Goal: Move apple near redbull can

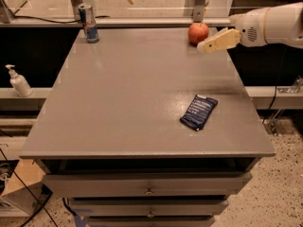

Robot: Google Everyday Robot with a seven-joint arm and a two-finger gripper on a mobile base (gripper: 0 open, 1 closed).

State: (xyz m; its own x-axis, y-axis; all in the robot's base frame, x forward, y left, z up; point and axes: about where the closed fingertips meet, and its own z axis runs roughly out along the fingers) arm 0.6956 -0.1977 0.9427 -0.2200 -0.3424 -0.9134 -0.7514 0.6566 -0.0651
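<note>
Apple (198, 32), small, round, glossy red, claw (202, 46) just beside it.

One high front camera looks down across the table (132, 103), gripper (206, 45) upper right.

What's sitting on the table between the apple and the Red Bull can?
Nothing: in the camera view, bare tabletop runs from the apple to the redbull can. The gripper hovers beside the apple, on the side away from the can.
</note>
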